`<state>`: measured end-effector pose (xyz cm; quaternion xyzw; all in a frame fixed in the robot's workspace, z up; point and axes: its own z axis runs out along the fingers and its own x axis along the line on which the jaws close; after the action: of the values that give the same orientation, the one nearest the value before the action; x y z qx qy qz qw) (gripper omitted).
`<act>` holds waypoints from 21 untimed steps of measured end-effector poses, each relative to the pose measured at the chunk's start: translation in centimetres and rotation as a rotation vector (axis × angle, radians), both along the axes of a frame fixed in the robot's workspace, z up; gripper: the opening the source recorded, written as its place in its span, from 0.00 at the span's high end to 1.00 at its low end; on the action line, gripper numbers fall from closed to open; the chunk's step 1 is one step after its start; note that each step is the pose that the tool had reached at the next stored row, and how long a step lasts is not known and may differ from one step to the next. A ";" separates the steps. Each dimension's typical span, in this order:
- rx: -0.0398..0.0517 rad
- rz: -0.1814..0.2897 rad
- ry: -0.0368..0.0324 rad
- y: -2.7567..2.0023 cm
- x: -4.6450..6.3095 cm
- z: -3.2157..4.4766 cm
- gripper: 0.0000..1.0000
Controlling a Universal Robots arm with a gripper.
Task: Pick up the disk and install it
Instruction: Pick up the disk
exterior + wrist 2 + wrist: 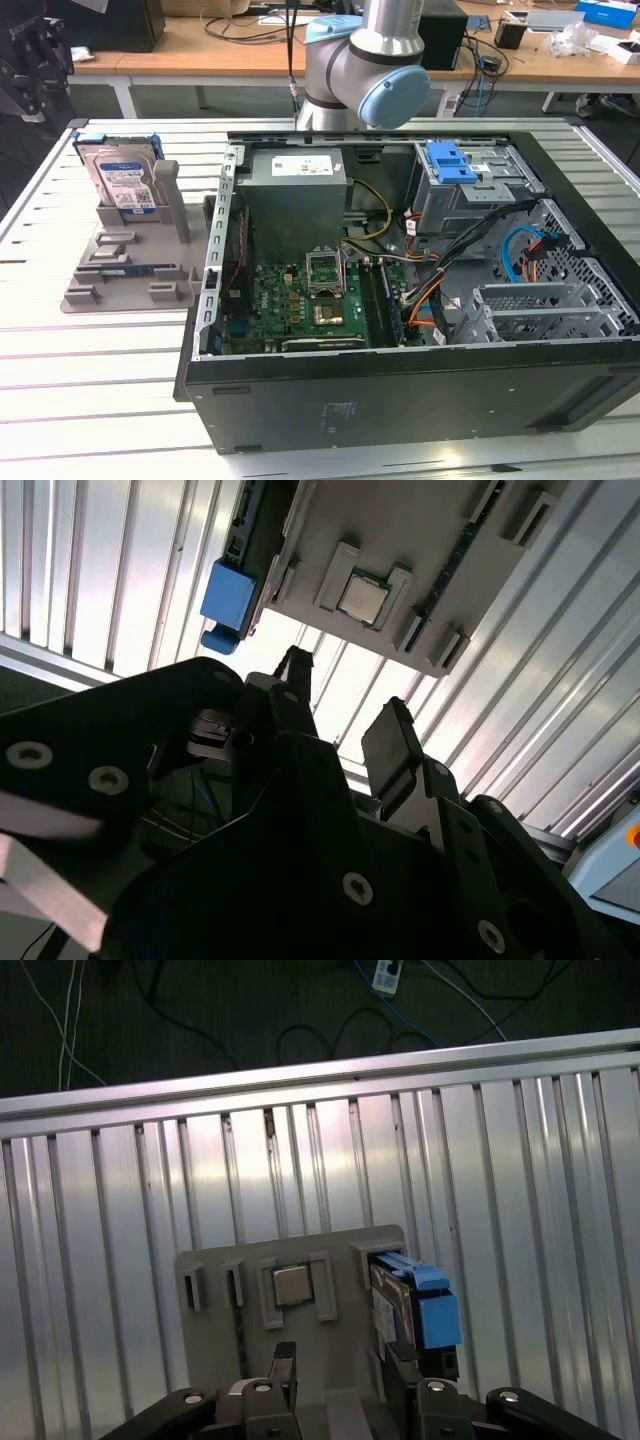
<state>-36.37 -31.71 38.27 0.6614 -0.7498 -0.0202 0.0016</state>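
Disk [120,178] upright on edge in holder [125,270]

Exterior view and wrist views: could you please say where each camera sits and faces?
Exterior view: off the arm, whose joints show; looks down on the open computer case, the disk in its grey holder at the exterior view's left.
First wrist view: on the arm, looking past the open hand down at holder, disk and slatted table.
Second wrist view: on the arm, looking along the hand's dark body at the holder.
Shared: both wrist views show hand, holder and disk.
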 end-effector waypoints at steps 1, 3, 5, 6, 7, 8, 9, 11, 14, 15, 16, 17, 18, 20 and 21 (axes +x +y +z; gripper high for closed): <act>-0.0001 0.000 0.0001 0.13 0.0 -0.02 0.52; 0.0000 0.000 0.0001 0.52 0.0 -0.07 0.52; 0.0000 0.000 0.0000 1.10 0.0 -0.15 0.52; 0.0000 0.000 0.0000 1.35 0.0 -0.19 0.52; 0.0000 0.000 0.0001 1.61 0.0 -0.24 0.52; 0.0000 0.000 0.0000 1.87 0.0 -0.28 0.52; -0.0001 0.000 0.0001 2.07 0.0 -0.31 0.52; 0.0000 0.000 0.0000 2.44 0.0 -0.37 0.52; 0.0000 0.000 0.0000 3.00 0.1 -0.47 0.52; 0.0000 0.000 0.0000 3.22 0.1 -0.53 0.52; -0.0001 0.000 0.0000 3.32 0.1 -0.57 0.52; -0.0001 0.000 0.0001 3.44 0.1 -0.60 0.52; -0.0001 0.000 0.0000 3.58 0.1 -0.65 0.52; -0.0004 0.000 0.0002 3.86 0.1 -0.83 0.52; -0.0006 0.000 0.0000 3.96 0.1 -0.95 0.52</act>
<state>-36.29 -27.75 37.32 0.6614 -0.7498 -0.0200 0.0018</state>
